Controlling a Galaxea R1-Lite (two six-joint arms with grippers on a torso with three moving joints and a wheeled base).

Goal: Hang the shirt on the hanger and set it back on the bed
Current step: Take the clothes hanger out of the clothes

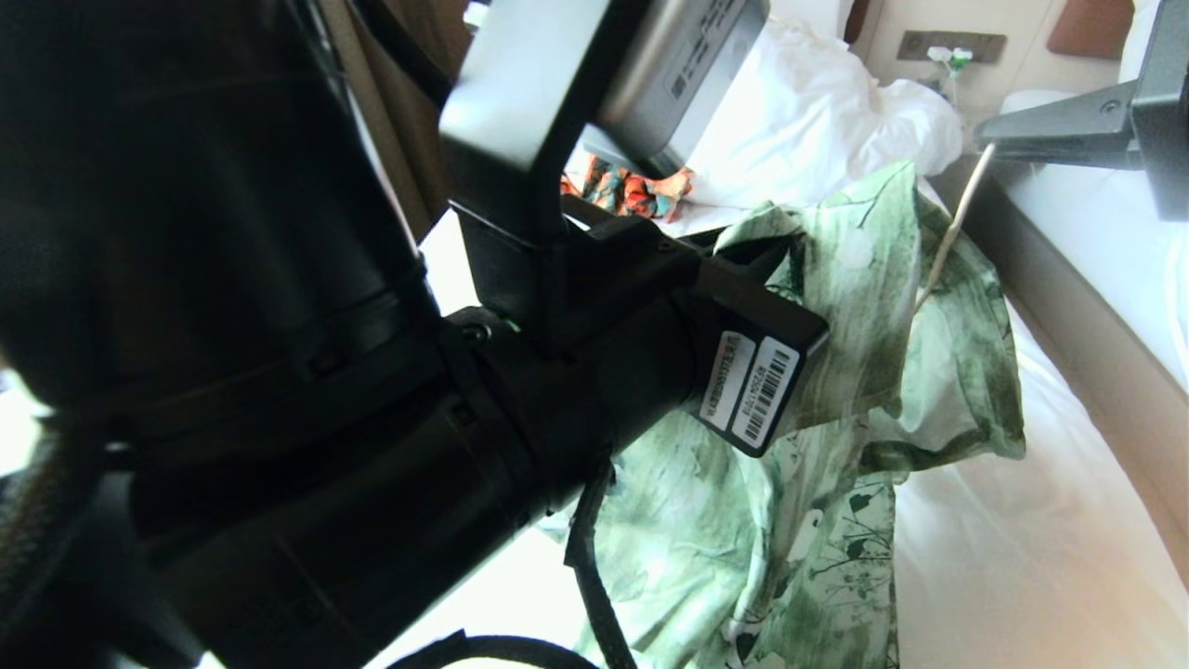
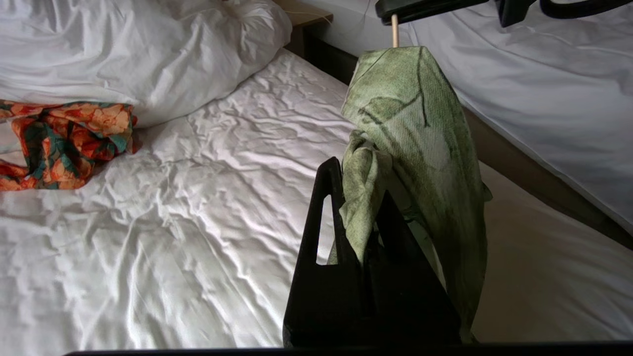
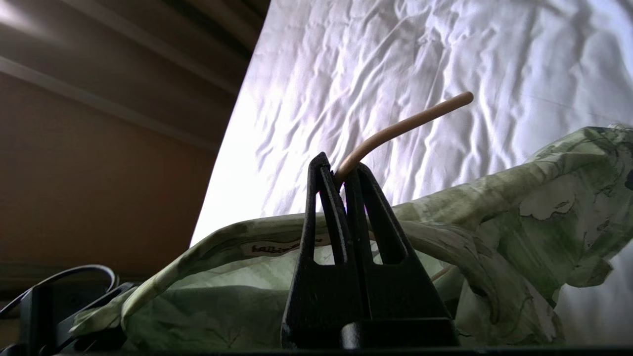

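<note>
Two claws are engaged, both pressed together on their loads. Left claw [image 2: 363, 237] pinches a bunched fold of the shirt [image 1: 864, 307] and holds it up above the bed [image 2: 198, 207]; in the head view the left arm fills most of the frame and hides the grip itself. Right claw [image 3: 341, 183] is clamped on the hanger [image 3: 395, 131], gripping the thin cream wire near its bend, with shirt fabric draped just under and around the claw. In the head view a stretch of the hanger wire runs down from the right claw into the raised cloth, so one end appears to sit inside the garment. Judgement: threading is partly done; whether either shoulder is seated on the wire cannot be told, since the fabric covers it. The lower shirt trails down onto the white sheet. Left to do: seat both shoulders, straighten the cloth, lay the hung shirt back on the bed. Surroundings: orange and dark green patterned garment [image 2: 59, 143] lies on the sheet near the bunched duvet [image 2: 148, 54], well apart from the work; second bed [image 2: 544, 99] across the aisle. Obstruction: the left arm blocks the head view of the collar area.
</note>
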